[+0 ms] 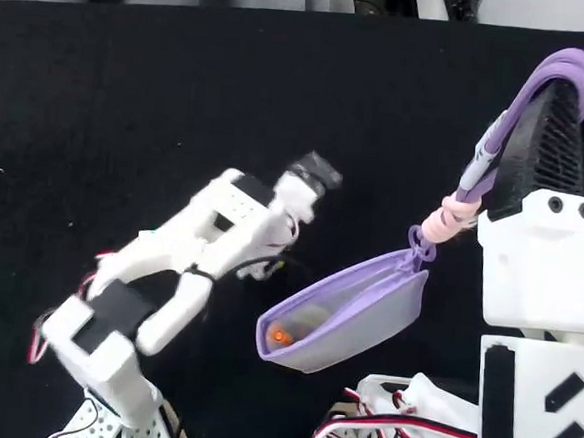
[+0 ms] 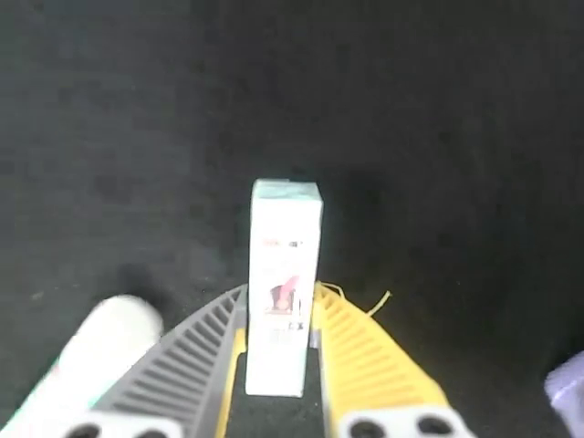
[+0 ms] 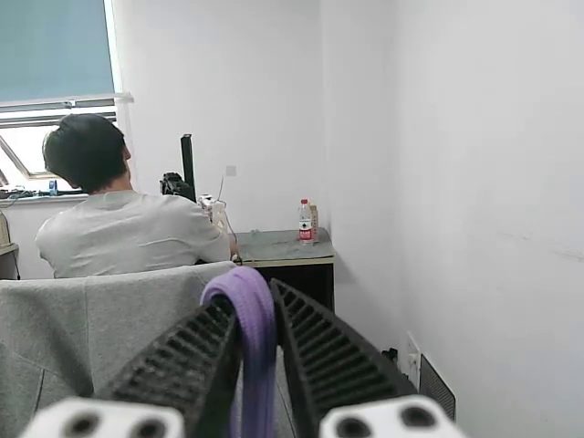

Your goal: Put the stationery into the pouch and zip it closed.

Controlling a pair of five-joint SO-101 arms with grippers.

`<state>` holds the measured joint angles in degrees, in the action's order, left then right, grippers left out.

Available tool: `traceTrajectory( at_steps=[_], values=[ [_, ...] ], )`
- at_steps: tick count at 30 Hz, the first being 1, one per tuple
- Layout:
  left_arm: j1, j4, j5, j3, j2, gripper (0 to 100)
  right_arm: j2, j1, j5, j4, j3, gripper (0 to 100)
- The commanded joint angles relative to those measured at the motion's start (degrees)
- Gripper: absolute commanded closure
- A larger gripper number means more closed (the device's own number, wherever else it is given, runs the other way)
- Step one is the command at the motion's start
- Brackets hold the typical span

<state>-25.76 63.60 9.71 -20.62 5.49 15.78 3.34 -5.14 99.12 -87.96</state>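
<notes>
Purple fabric pouch point(image 1: 351, 308) hangs slantwise over the black desk point(image 1: 130, 97), near the front edge and between the two arms. Its mouth is unzipped and gapes toward the left arm point(image 1: 189, 262). Something small and orange point(image 1: 280, 335) lies inside, at the low end. Whether that low end touches the desk I cannot tell. From the pouch's raised corner a purple strap point(image 1: 558, 77) runs up to the right hand point(image 3: 254, 315), which is clenched on it, the strap point(image 3: 246, 365) pinched between the black ribbed fingers point(image 3: 319, 351). The left hand point(image 2: 278, 297) is grasping a small white box point(image 2: 285, 237), squeezed upright between its grey and yellow fingers above the desk. A corner of the pouch point(image 2: 570, 388) shows just beside it.
</notes>
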Motion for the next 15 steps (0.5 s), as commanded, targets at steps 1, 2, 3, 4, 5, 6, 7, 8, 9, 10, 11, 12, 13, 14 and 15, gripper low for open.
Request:
traceTrajectory(
  at_steps=[1,2,3,4,5,6,7,8,9,10,11,12,13,14,15],
  values=[
    [6.4,-6.1,-8.5,-2.0,-13.8,97,-0.4,0.4,0.5,1.8,-1.0,98.7],
    [7.9,-8.8,-9.8,-3.9,-16.9,97,-0.4,0.4,0.5,1.8,-1.0,98.7],
    [9.2,-11.7,-11.1,-6.1,-20.1,97,-0.4,0.4,0.5,1.8,-1.0,98.7],
    [10.2,-14.8,-11.9,-8.3,-23.6,97,-0.4,0.4,0.5,1.8,-1.0,98.7],
    [10.9,-17.6,-12.6,-10.6,-27.3,97,-0.4,0.4,0.5,1.8,-1.0,98.7],
    [11.1,-20.2,-13.2,-12.8,-30.9,97,-0.4,0.4,0.5,1.8,-1.0,98.7],
    [11.2,-22.8,-13.9,-14.9,-35.1,97,-0.4,0.4,0.5,1.8,-1.0,98.7],
    [11.1,-25.3,-14.7,-17.0,-39.4,97,-0.4,0.4,0.5,1.8,-1.0,98.7],
    [11.0,-28.1,-15.5,-19.0,-43.7,97,-0.4,0.4,0.5,1.8,-1.0,98.7],
    [10.9,-31.1,-16.4,-21.1,-48.4,97,-0.4,0.4,0.5,1.8,-1.0,98.7],
    [10.9,-34.3,-17.5,-23.1,-52.9,97,-0.4,0.4,0.5,1.8,-1.0,98.7],
    [10.3,-37.5,-18.4,-25.3,-57.5,97,-0.4,0.4,0.5,1.8,-1.0,98.7],
    [9.7,-40.6,-18.9,-27.6,-62.4,97,-0.4,0.4,0.5,1.8,-1.0,98.7],
    [9.2,-43.8,-19.3,-30.1,-67.1,97,-0.4,0.4,0.5,1.8,-1.0,98.7],
    [8.6,-46.9,-19.5,-32.4,-71.6,97,-0.4,0.4,0.5,1.8,-0.9,98.7]
  ],
)
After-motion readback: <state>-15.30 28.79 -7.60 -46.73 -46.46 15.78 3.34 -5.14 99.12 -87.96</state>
